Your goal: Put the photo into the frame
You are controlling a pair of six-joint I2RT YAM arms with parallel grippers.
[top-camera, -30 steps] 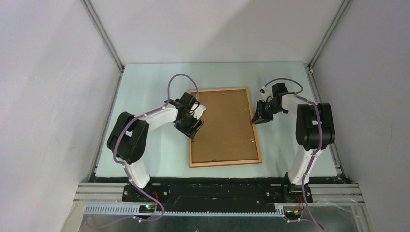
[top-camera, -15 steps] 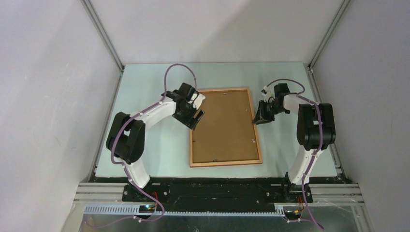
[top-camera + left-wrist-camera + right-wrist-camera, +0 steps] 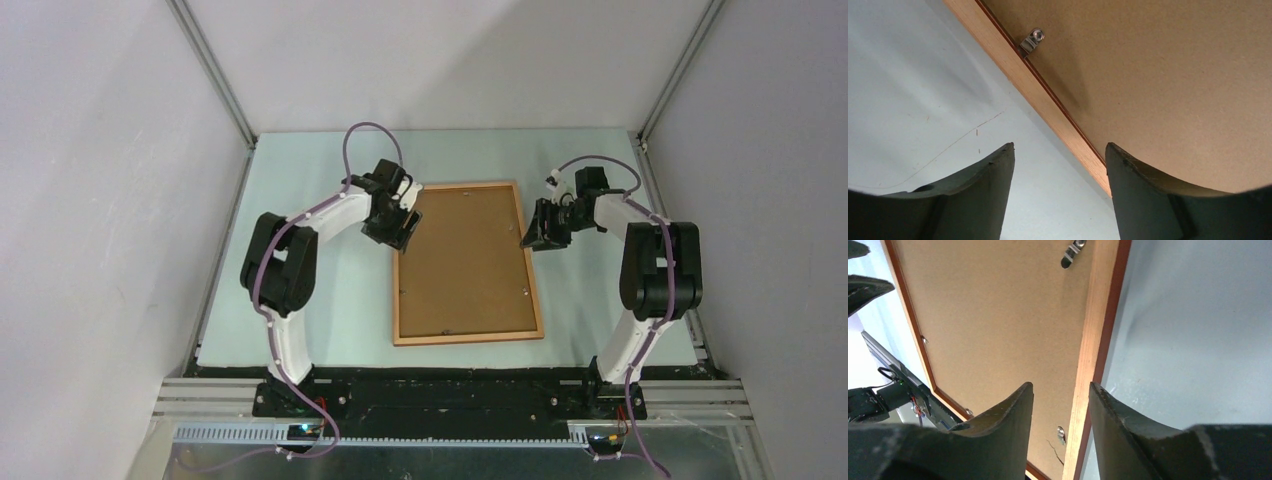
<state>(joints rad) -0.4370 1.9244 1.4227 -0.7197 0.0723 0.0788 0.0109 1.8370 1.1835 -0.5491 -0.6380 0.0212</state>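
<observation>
Your frame lies face down on the table, with the brown backing board filling it and facing up. Your left hand hovers at the frame's left rail near its far corner. Its fingers are set wide, one over the table and the other over the board, gripping nothing. A metal clip sits on the rail beyond them. Your right hand is at the frame's right rail, opposite the left hand. It is parted only narrowly and holds nothing, and the rail shows through the gap.
</observation>
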